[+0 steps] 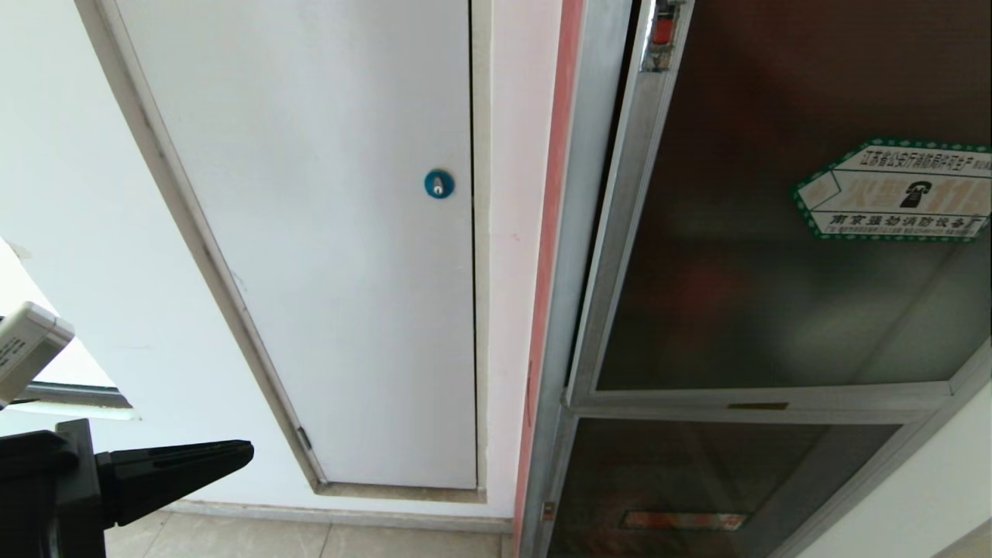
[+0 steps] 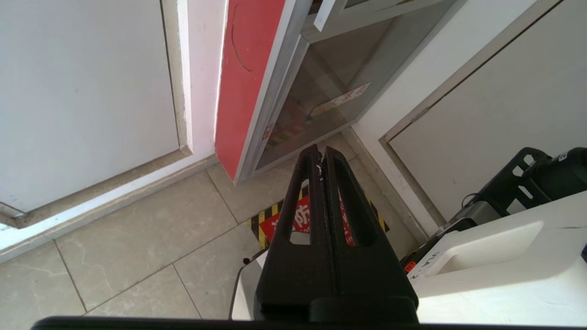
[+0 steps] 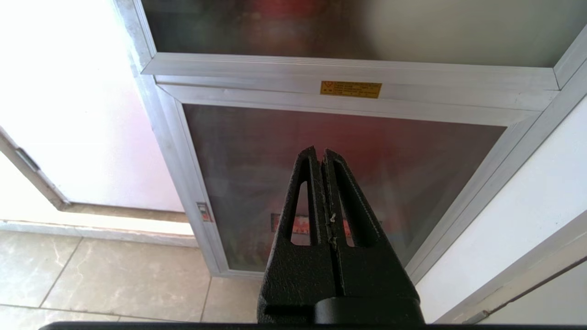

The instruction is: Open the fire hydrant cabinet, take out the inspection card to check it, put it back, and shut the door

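The fire hydrant cabinet [image 1: 577, 232] is a tall silver-framed box at the right, with a red side [image 2: 243, 82]. Its door [image 1: 775, 256] is dark tinted glass with a green-edged hexagonal sticker [image 1: 899, 190]. A narrow dark gap runs along the door's left edge. My left gripper [image 1: 246, 451] is low at the left, shut and empty, pointing toward the cabinet and well short of it; its tips [image 2: 321, 149] aim at the cabinet's foot. My right gripper [image 3: 319, 151] is shut and empty, facing the lower glass panel [image 3: 238, 160]. The inspection card is hidden.
A plain white panel door [image 1: 333, 232] with a round blue lock [image 1: 439, 184] stands left of the cabinet. Below the door is a smaller dark panel with a red label strip [image 1: 682, 520]. A red and yellow-black striped sticker [image 2: 275, 222] lies on the tiled floor [image 2: 137, 247]. My white body [image 2: 495, 261] sits below.
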Robot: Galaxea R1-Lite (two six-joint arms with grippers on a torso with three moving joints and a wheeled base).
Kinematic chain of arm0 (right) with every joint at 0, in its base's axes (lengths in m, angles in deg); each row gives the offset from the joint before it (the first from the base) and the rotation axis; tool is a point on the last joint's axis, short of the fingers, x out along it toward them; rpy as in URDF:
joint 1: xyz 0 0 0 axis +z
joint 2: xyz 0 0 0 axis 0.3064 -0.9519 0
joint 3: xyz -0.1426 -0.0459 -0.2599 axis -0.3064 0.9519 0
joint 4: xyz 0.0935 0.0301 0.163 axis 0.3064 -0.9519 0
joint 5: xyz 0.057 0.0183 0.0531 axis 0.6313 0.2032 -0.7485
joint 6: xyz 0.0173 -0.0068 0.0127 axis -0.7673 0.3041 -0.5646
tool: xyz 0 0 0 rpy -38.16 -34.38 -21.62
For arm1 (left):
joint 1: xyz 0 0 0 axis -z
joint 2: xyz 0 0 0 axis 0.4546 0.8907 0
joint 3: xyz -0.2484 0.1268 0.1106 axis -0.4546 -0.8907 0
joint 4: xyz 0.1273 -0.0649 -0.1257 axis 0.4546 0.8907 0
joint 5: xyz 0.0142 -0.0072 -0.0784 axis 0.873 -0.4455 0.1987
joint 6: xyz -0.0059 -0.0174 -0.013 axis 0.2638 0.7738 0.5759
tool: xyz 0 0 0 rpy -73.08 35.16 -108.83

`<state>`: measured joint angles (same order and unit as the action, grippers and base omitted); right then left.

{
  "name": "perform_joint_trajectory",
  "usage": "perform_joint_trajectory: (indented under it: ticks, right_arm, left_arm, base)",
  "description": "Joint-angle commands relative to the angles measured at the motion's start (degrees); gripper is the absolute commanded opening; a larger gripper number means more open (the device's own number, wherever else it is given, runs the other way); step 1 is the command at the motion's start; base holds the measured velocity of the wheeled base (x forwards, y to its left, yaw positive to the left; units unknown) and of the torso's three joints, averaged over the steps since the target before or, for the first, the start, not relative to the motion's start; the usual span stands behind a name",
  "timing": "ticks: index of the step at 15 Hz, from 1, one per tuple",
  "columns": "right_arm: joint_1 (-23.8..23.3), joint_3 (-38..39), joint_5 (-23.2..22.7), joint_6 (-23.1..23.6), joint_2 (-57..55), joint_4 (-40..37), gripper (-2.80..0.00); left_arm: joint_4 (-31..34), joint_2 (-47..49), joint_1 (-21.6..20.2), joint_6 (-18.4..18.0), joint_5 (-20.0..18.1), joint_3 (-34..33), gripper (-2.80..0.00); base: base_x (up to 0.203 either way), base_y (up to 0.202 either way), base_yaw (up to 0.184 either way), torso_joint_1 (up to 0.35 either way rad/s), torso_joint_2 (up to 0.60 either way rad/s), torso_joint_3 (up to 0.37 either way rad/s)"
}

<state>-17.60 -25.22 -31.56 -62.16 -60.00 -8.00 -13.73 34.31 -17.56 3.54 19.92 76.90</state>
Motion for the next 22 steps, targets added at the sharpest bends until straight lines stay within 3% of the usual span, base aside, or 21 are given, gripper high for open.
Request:
perform_joint_trajectory:
  ticks: [1, 5, 7, 11, 15, 22]
  right_arm:
    - [0.0, 0.0, 0.0, 0.0, 0.0, 0.0, -2.8]
    - [0.0, 0.0, 0.0, 0.0, 0.0, 0.0, -2.8]
    - [0.0, 0.0, 0.0, 0.0, 0.0, 0.0, -2.8]
    - [0.0, -0.1, 0.0, 0.0, 0.0, 0.0, -2.8]
    - [0.0, -0.1, -0.1, 0.0, 0.0, 0.0, -2.8]
    - [0.0, -0.1, -0.1, 0.0, 0.0, 0.0, -2.8]
  left_arm:
    - [0.0, 0.8, 0.2, 0.0, -0.2, 0.1, -2.8]
    - [-0.5, 3.3, 0.2, 2.0, -0.2, 0.8, -2.8]
    - [-4.6, 5.1, 0.3, 2.9, -0.2, 0.7, -2.8]
    - [-5.1, 6.2, 4.7, 3.3, -0.3, 1.7, -2.8]
    - [-5.2, 11.5, 7.9, 6.8, -0.2, 8.4, -2.8]
    - [-5.3, 22.9, 11.0, 8.0, -0.2, 18.1, -2.8]
  base:
    - [0.0, 0.0, 0.0, 0.0, 0.0, 0.0]
    - [0.0, 0.0, 0.0, 0.0, 0.0, 0.0]
    - [0.0, 0.0, 0.0, 0.0, 0.0, 0.0]
    - [0.0, 0.0, 0.0, 0.0, 0.0, 0.0]
    - [0.0, 0.0, 0.0, 0.0, 0.0, 0.0]
    - [0.0, 0.0, 0.0, 0.0, 0.0, 0.0]
